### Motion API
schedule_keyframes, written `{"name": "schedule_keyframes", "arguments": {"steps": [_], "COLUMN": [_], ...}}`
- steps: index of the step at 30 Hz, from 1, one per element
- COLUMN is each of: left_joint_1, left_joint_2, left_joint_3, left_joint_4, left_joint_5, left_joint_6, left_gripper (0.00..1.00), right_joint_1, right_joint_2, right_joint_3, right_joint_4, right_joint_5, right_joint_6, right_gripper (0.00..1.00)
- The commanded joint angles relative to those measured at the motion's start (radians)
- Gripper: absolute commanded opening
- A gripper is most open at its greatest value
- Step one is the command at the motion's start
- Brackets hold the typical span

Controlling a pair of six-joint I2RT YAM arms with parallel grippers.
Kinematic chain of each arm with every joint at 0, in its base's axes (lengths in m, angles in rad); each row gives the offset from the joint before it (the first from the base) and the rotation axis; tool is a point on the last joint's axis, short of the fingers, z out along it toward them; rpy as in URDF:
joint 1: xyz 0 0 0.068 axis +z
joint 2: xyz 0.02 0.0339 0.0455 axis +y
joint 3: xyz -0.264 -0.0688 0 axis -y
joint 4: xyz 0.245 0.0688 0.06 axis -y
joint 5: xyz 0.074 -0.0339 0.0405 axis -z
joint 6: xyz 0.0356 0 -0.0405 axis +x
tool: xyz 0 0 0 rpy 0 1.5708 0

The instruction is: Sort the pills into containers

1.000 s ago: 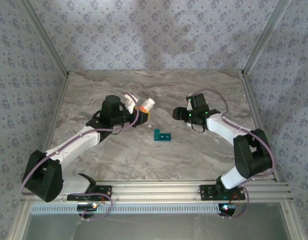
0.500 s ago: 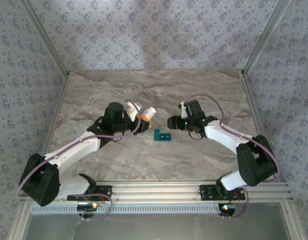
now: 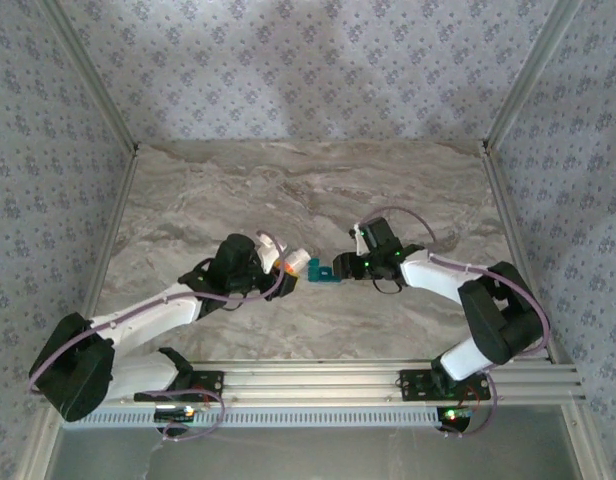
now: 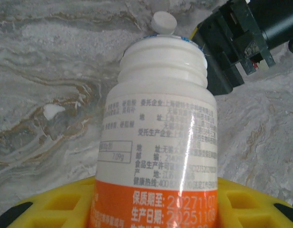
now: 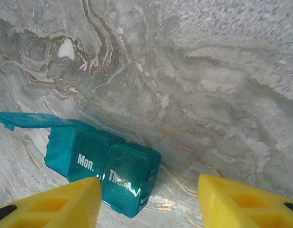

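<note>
The teal containers (image 5: 108, 164) lie on the marble, a strip with lids marked "Mon." and "Thurs." and its left-end lid (image 5: 32, 119) flipped open. My right gripper (image 5: 147, 184) is open at the strip's right end, its left finger (image 5: 56, 204) beside the "Thurs." box. In the top view the containers (image 3: 325, 270) sit between both grippers. My left gripper (image 4: 153, 202) is shut on a white bottle with an orange band (image 4: 158, 118), uncapped and tipped toward the strip. A round white pill (image 4: 164, 22) shows at the far rim of the bottle's mouth.
The black body of the right gripper (image 4: 232, 42) sits close beyond the bottle's mouth. Patterned walls with metal corner posts (image 3: 108, 110) enclose the marble table (image 3: 288, 190). A metal rail (image 3: 318, 380) runs along the near edge.
Both arms have drawn in toward the teal strip. The left one lowered and tipped the bottle to the strip's left end. The right gripper reached the right end and its fingers narrowed.
</note>
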Motion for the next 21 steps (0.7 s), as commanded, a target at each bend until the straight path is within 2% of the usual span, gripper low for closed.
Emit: {"name": "schedule_keyframes", "arguments": {"steps": [1, 9, 21], "left_joint_1": [-0.013, -0.019, -0.022], "left_joint_2": [-0.027, -0.011, 0.019], "left_joint_3": [-0.029, -0.050, -0.060], "left_joint_4": [0.017, 0.034, 0.043], "left_joint_5": [-0.023, -0.029, -0.029], "left_joint_6": [-0.027, -0.032, -0.029], "left_gripper": [0.00, 0.00, 0.00], "right_joint_1": [0.012, 0.027, 0.067], "right_joint_2": [0.020, 0.053, 0.046], "right_joint_3": [-0.011, -0.014, -0.024], "right_joint_4": [0.031, 0.056, 0.075], "right_joint_5": [-0.022, -0.030, -0.036], "right_joint_6": [0.011, 0.031, 0.056], "right_gripper": [0.54, 0.48, 0.44]}}
